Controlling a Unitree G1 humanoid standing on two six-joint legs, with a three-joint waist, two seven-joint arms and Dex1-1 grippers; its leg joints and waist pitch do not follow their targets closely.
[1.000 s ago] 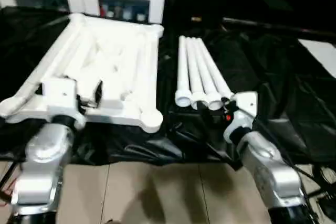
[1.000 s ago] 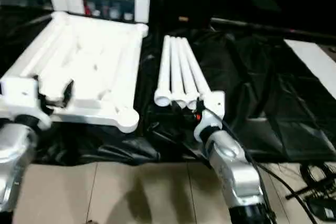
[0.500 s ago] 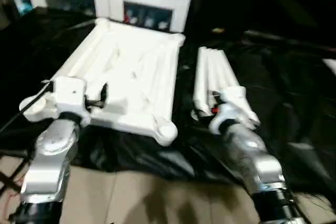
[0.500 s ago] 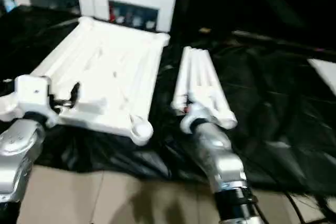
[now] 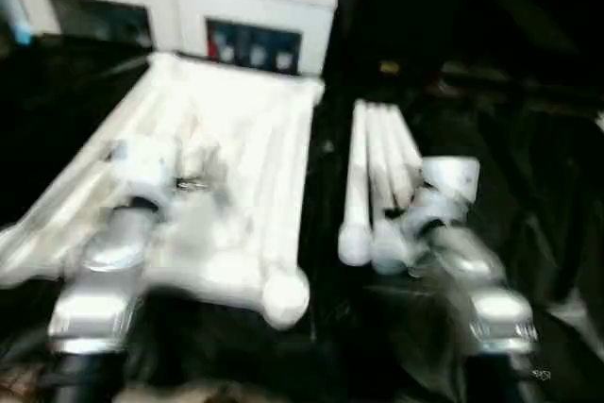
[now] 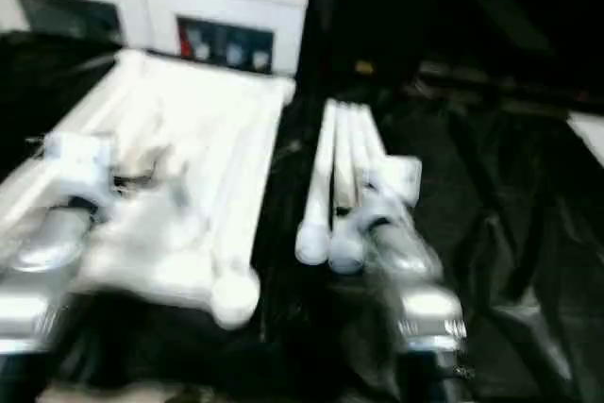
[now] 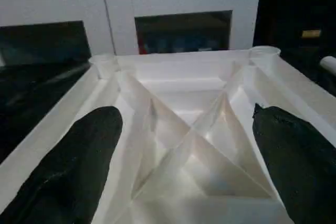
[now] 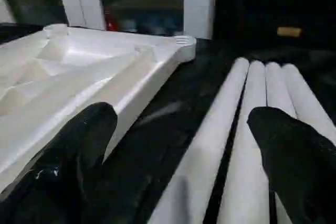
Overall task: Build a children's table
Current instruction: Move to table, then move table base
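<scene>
Tabletop (image 5: 226, 176) lies ribs-up at ten o'clock, four legs (image 5: 377, 176) bundled at two o'clock. Since a second ago both arms have pushed forward: left end effector (image 7: 184, 171) over the tabletop, right end effector (image 8: 178, 166) over the legs, both spread, empty. Assembly hasn't started.

I'm looking out over crinkled glossy black plastic sheeting (image 5: 528, 186) spread wide under the work, catching pale glints of light. Behind it stands a low white cabinet with dark glass doors (image 7: 184, 30), coloured items dim inside. Beyond the cabinet's right end it's darkness.
</scene>
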